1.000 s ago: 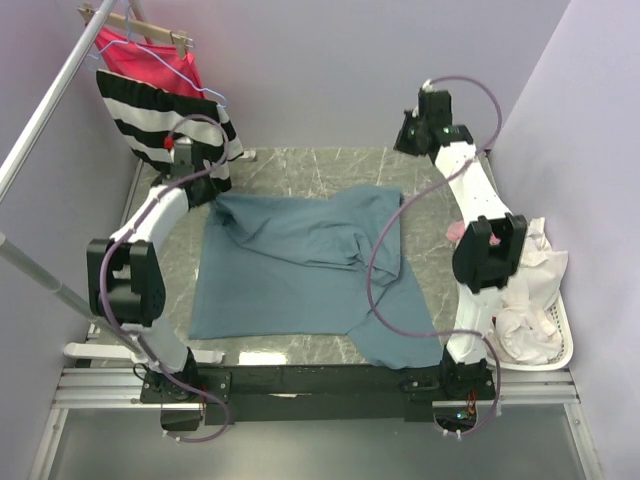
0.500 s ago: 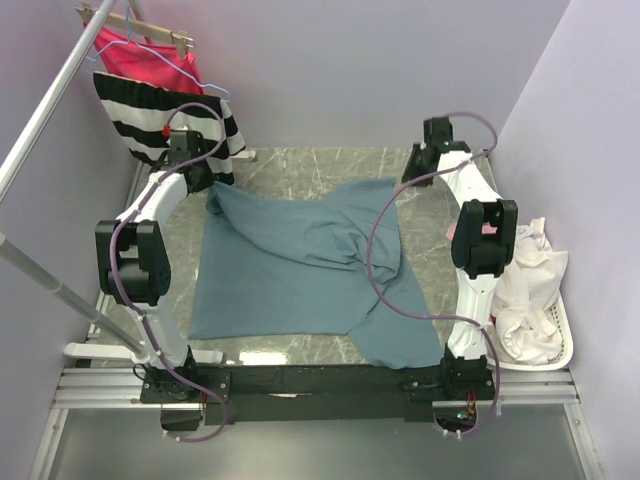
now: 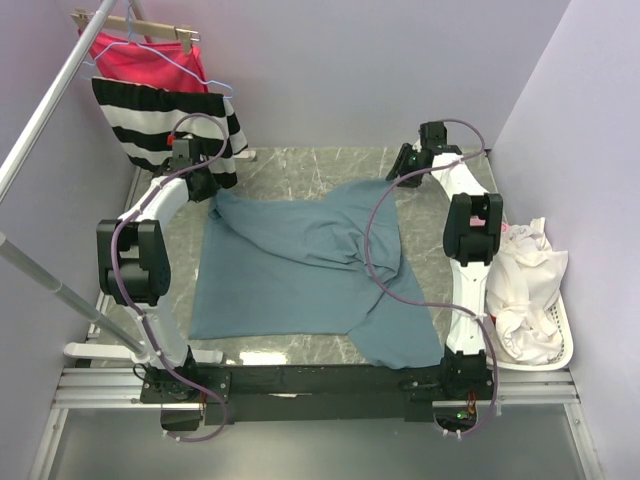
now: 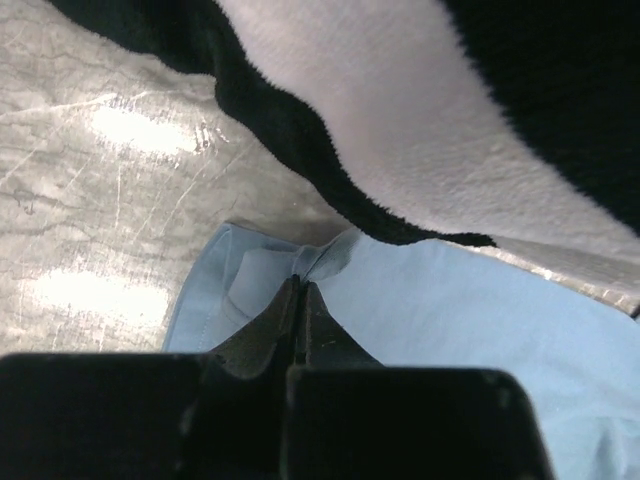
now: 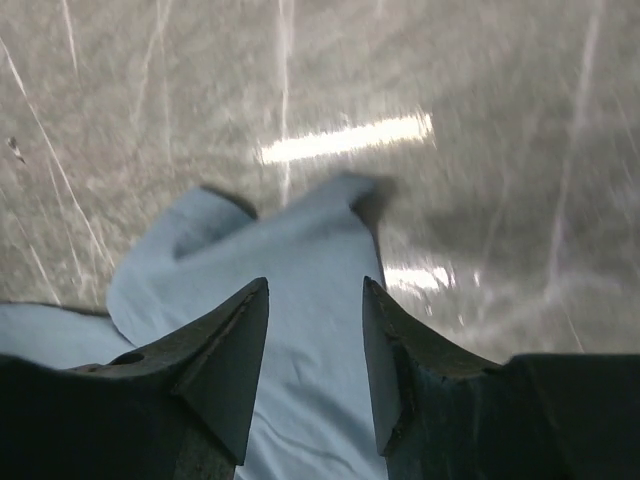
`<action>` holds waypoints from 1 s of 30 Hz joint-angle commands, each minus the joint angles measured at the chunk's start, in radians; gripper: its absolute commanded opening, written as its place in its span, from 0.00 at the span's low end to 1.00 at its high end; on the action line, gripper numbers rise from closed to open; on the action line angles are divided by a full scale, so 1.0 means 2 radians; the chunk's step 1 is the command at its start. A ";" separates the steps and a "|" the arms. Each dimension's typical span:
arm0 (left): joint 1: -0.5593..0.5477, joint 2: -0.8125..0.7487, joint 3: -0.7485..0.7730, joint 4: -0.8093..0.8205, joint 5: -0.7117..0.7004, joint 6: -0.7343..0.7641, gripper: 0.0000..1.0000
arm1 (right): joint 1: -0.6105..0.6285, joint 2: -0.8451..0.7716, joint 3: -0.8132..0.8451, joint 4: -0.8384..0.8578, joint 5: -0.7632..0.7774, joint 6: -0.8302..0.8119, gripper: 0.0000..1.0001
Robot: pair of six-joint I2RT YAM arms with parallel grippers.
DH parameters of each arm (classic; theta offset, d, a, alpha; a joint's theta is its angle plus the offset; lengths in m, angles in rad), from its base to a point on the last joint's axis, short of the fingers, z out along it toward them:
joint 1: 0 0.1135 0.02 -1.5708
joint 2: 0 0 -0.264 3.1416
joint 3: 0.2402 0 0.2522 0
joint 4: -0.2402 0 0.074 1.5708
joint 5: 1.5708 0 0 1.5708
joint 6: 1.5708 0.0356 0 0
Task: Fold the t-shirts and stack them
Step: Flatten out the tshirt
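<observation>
A large slate-blue t-shirt [image 3: 300, 270] lies spread and rumpled over the marble table, one part hanging toward the near edge. My left gripper [image 3: 205, 185] is shut on the shirt's far left corner; in the left wrist view the fingertips [image 4: 300, 285] pinch a fold of the blue cloth [image 4: 450, 320]. My right gripper [image 3: 405, 165] hovers over the shirt's far right corner. Its jaws stand open [image 5: 315, 285], with blue cloth [image 5: 300, 250] lying below and between them, not pinched.
A black-and-white striped garment [image 3: 165, 125] and a red-pink one [image 3: 140, 55] hang from a rack at the far left, the striped hem just above my left gripper [image 4: 420, 110]. A white basket [image 3: 560, 340] with pale laundry stands at the right.
The right arm has folded down and back toward the shirt's far right corner, and its jaws have opened. The left gripper has kept its grip and shifted the corner slightly toward the far left.
</observation>
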 commanded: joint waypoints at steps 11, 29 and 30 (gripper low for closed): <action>-0.001 -0.012 0.006 0.010 0.009 -0.001 0.01 | -0.004 0.089 0.107 0.000 -0.062 0.021 0.47; -0.001 0.012 0.088 0.010 0.005 0.013 0.01 | -0.027 0.000 0.185 0.073 0.004 0.016 0.00; -0.001 0.014 0.092 0.016 0.005 0.015 0.01 | -0.030 -0.004 0.194 0.075 0.012 0.014 0.00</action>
